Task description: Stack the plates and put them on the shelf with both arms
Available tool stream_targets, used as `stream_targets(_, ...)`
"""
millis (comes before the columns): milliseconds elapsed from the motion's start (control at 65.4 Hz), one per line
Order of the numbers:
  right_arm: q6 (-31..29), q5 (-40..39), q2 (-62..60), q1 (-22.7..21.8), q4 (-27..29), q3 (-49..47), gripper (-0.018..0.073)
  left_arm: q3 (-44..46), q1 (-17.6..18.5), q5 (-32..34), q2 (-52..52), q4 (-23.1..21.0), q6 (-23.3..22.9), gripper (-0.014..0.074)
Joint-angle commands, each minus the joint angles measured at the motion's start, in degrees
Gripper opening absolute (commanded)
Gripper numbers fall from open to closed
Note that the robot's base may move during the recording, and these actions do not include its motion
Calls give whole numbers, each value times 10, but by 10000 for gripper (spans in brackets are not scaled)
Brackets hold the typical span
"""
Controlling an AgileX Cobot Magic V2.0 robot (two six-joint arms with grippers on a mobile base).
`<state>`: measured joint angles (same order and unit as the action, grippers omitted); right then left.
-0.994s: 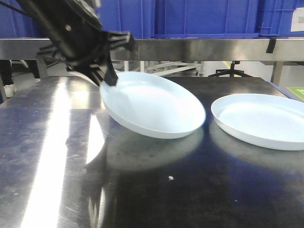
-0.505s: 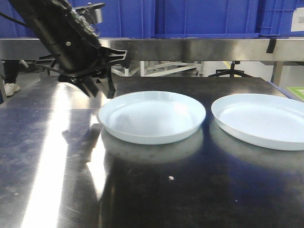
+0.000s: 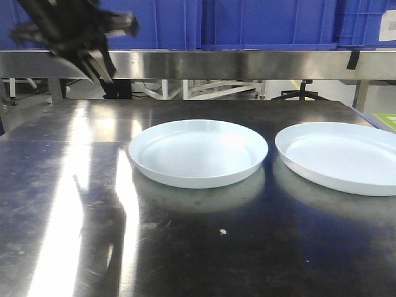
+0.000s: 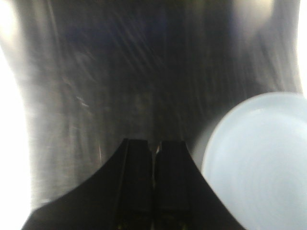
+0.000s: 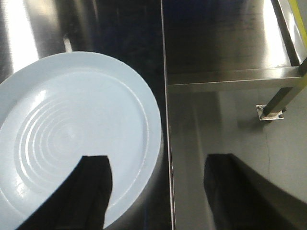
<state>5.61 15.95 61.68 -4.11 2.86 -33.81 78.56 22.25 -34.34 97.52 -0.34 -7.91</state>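
Left pincer (image 3: 98, 65) higher, off plate (image 3: 198, 153)

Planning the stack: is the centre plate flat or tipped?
Flat: the centre plate sits level on the table, rim even all round.

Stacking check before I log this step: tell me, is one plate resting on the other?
No, the left plate and the right plate lie side by side on the table, apart.

Industrial workshop or warehouse, steel worktable (image 3: 185, 260), blue storage bins (image 3: 266, 21) on steel shelf (image 3: 247, 64)
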Motion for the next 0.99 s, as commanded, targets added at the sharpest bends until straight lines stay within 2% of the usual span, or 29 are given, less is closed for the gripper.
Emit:
stream_targets(0, 0, -30, -7, 0, -2, -21, 517, 20, -28, 13, -60, 9, -5, 92)
stream_targets(61, 0, -30, -7, 0, -2, -21, 517, 14, -53, 9, -86, 21, -5, 92)
stream_targets(153, 0, -30, -7, 0, -2, -21, 517, -19, -90, 43, -126, 24, -8, 92)
stream_targets(367, 0, -30, -7, 0, -2, -21, 517, -169, -147, 126, -227, 24, -9, 92)
stream_targets(459, 0, -30, -7, 0, -2, -21, 517, -242, -157, 150, -270, 27, -9, 92)
stream_targets(734, 0, -30, -7, 0, -2, -21, 517, -435, -157, 230, -371, 27, -9, 92)
stream_targets(979, 0, -33, -7, 0, -2, -21, 517, -483, -157, 234, -433, 32, -9, 92)
